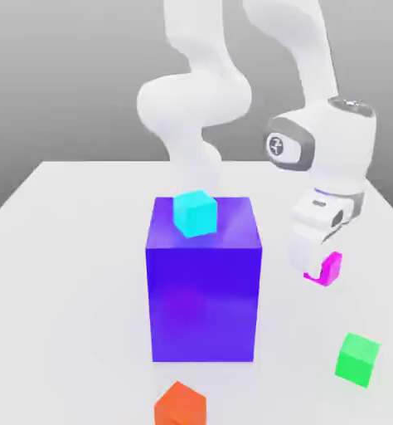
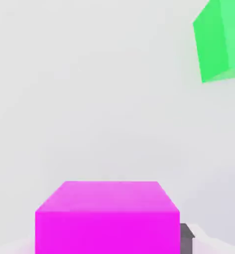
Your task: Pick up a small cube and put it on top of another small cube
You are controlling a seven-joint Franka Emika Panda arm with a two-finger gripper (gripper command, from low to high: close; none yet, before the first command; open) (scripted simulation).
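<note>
Orange cube (image 1: 181,404): seen nearest in the exterior view, low and left of centre, on the table (image 1: 59,249), in front of the big block.
Big blue-purple block (image 1: 203,290): stood mid-table, with a cyan cube (image 1: 195,213) resting on its top face near the middle, slightly left.
Gripper (image 1: 317,267): lowered at the exterior view's right of the block, right over the magenta cube; whether the fingers are spread or closed cannot be told.
Small magenta cube (image 1: 330,269): found on the table directly under the gripper, partly hidden by it in the exterior view; in the hand view it (image 2: 107,218) is seen close below the camera, with a dark finger tip (image 2: 187,237) just beside one face.
Green cube (image 1: 357,359): placed nearer and slightly right of the magenta cube, apart from it.
Risk: the cube could be nudged or twisted if the fingers are closed off-centre; a lift begun before a firm hold is made could let it slip out.
Risk on transfer: the cyan cube could be knocked off if the big block is struck.
</note>
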